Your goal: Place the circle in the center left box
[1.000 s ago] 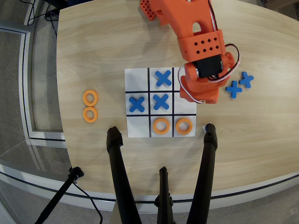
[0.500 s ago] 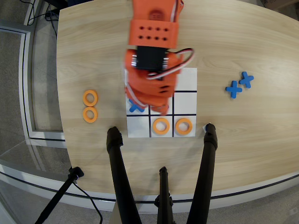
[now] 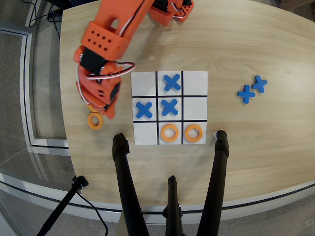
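In the overhead view, one orange circle (image 3: 95,120) lies on the wood left of the tic-tac-toe sheet (image 3: 145,79). My orange gripper (image 3: 102,111) hangs just above and right of it, covering the spot where a second loose circle lay. I cannot make out how the jaws stand. Two more circles sit in the bottom row, in the middle cell (image 3: 170,132) and the right cell (image 3: 193,132). The center left box (image 3: 195,108), the middle-row cell on the picture's right, is bare white.
Blue crosses fill the top middle cell (image 3: 172,82), the middle-row left cell (image 3: 143,109) and the centre cell (image 3: 169,106). Two spare blue crosses (image 3: 252,89) lie at the right. Black stand legs (image 3: 124,182) cross the table's near edge.
The arm has swung from the right side of the sheet, across it, to the left of the sheet, and now covers the upper loose circle. Nothing on the sheet has moved.
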